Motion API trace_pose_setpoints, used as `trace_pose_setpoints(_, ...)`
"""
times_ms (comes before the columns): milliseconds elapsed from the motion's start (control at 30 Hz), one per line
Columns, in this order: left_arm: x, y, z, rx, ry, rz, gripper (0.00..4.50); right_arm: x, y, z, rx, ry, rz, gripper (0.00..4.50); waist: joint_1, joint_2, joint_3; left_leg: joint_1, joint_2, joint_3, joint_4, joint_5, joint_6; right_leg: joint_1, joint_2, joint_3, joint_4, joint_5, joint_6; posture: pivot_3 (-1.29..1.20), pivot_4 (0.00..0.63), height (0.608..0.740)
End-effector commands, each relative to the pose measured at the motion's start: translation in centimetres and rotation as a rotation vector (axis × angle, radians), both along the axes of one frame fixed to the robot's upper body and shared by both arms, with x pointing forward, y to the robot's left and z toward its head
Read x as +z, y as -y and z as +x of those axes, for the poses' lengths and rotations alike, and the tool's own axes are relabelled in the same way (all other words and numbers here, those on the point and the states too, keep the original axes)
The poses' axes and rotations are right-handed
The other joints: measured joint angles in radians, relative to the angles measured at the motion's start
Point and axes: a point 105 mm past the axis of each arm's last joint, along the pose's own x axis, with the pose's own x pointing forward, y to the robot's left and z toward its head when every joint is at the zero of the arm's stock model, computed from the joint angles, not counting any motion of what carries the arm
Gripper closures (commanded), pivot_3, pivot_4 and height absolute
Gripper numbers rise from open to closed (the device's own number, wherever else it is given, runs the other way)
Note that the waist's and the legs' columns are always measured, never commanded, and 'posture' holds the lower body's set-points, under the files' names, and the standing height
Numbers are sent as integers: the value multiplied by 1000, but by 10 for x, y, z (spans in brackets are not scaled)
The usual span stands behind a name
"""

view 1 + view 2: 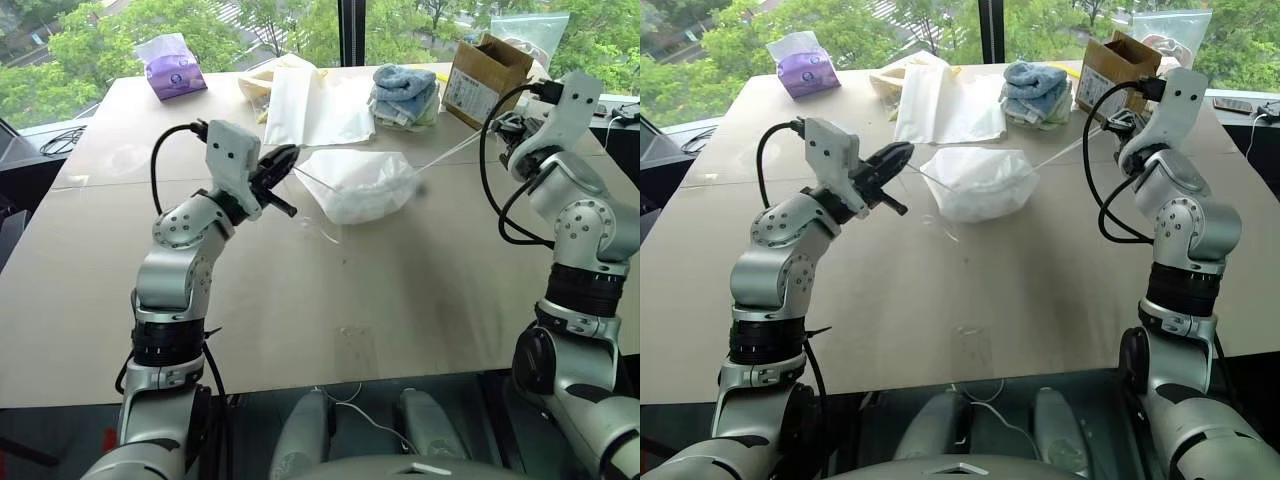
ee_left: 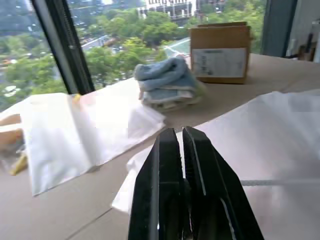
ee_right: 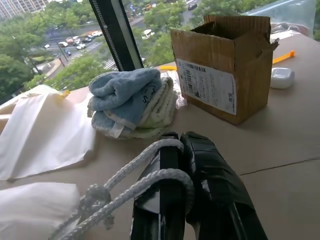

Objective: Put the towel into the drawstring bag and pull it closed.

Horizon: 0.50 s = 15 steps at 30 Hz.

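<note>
Pinching white cords, both grippers flank the drawstring bag (image 1: 358, 186). Left gripper (image 1: 283, 160) sits at nine o'clock, right gripper (image 3: 181, 145) at three, cords (image 3: 135, 187) taut.

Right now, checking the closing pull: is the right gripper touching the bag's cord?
Touching. The right wrist view shows the white cord looped around and pinched in the shut right gripper.

The bag (image 1: 358, 186) lies mid-bench (image 1: 300, 300), a cloth sack (image 1: 312, 105) just behind it. Right of the sack sit stacked towels (image 1: 405, 96), then a box (image 1: 484, 78). A tissue pack (image 1: 172, 66) sits far back left.
</note>
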Motion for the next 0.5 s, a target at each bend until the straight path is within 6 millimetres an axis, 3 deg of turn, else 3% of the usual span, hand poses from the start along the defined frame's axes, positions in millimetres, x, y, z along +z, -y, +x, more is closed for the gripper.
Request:
trace_pose_setpoints(33, 19, -33, -2, 212, 162, 110, 4459, 7, 26, -9, -116, 51, -55, 4500, 2, 0, 0, 0, 0, 0, 0, 0, 0, 0, 0, 0, 0, 0, 0, 0, 150, 740)
trace_pose_setpoints(300, 15, -98, -4, 559, 220, 140, 4459, -10, 56, -14, -249, 19, -126, 4500, 0, 0, 0, 0, 0, 0, 0, 0, 0, 0, 0, 0, 0, 0, 0, 0, 150, 740)
trace_pose_setpoints(500, 6, -128, -5, 717, 186, 115, 4459, -15, 69, -17, -318, 9, -108, 4500, 0, 0, 0, 0, 0, 0, 0, 0, 0, 0, 0, 0, 1, 0, 0, 0, 150, 740)
